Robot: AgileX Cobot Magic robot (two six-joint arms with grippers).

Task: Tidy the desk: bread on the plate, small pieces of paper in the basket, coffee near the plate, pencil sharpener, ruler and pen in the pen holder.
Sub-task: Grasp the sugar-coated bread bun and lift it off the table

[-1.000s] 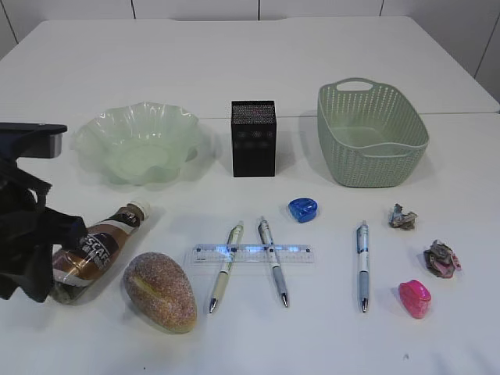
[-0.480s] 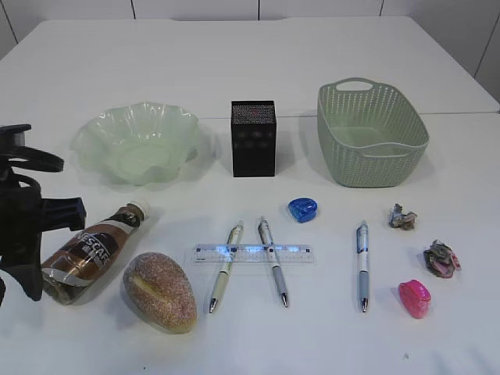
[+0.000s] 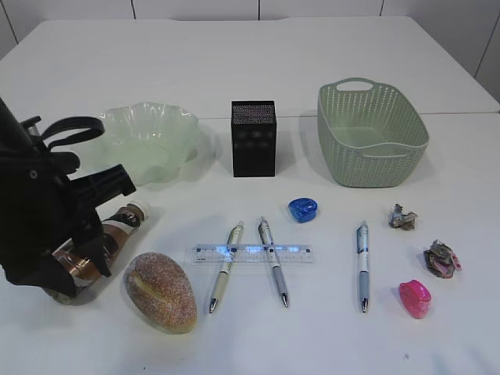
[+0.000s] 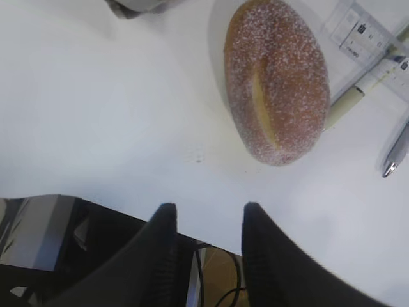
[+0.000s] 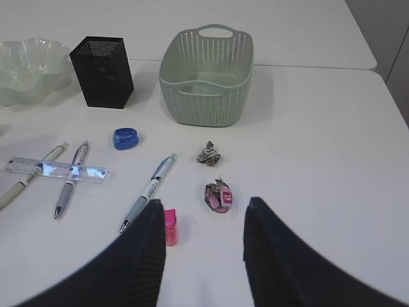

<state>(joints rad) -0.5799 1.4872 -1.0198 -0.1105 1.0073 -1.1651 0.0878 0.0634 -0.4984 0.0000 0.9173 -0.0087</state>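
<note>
The left gripper, jaws parted and empty, has swung in over the lying coffee beside the bread, apparently beginning the tidy-up there

From the right wrist we looked down past our claw, its two dark fingers apart with nothing between them, onto the white desk. The green basket stood at the far side, the black pen holder to its left, and the plate beyond that. Nearer lay a blue sharpener, the ruler across two pens, and a third pen apart. A pink sharpener sat just beside our left finger, and two crumpled paper scraps lay between us and the basket.
</note>
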